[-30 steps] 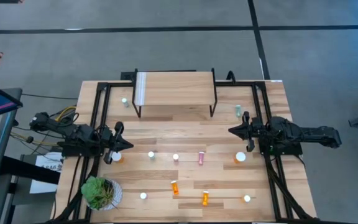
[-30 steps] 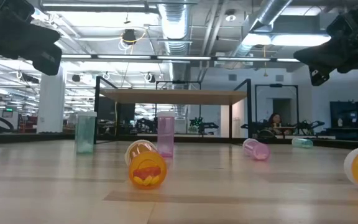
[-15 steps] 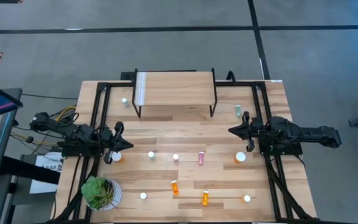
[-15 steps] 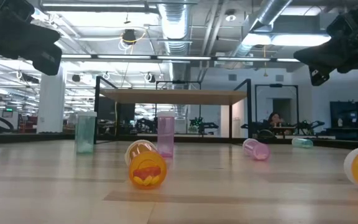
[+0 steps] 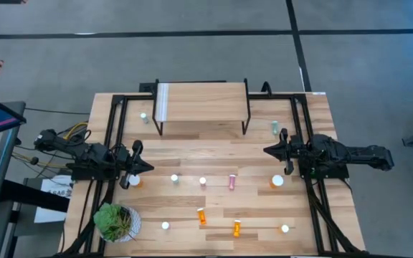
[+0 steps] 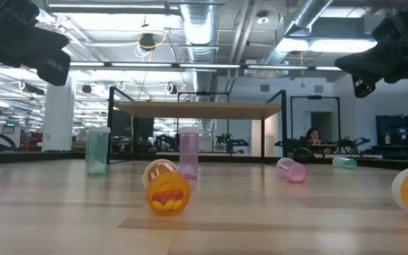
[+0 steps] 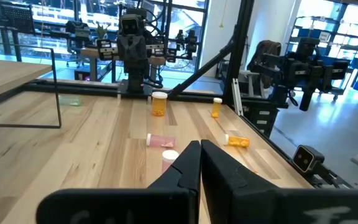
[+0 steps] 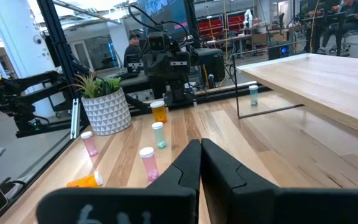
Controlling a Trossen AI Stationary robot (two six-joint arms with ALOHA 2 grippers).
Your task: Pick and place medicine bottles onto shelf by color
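The shelf [image 5: 201, 100], a light wood plank on thin black legs, stands at the table's far middle. Medicine bottles are scattered over the table. A pale green one [image 5: 143, 116] stands left of the shelf and another [image 5: 274, 127] lies on its side right of it. A pink one [image 5: 231, 182] lies on its side at mid-table. Two orange ones [image 5: 201, 215] [image 5: 236, 228] lie near the front. A wide orange one [image 5: 277, 181] stands below my right gripper [image 5: 266, 150]. Another wide orange one [image 5: 135, 181] stands by my left gripper [image 5: 148, 168]. Both grippers hover level above the table, shut and holding nothing [image 7: 199, 149] [image 8: 199, 148].
A green potted plant [image 5: 117, 221] in a white patterned pot stands at the near left corner. Black frame rails [image 5: 113, 143] [image 5: 303, 129] run along both table sides. The strip of tabletop [image 5: 206, 150] between the shelf and the bottle row is bare wood.
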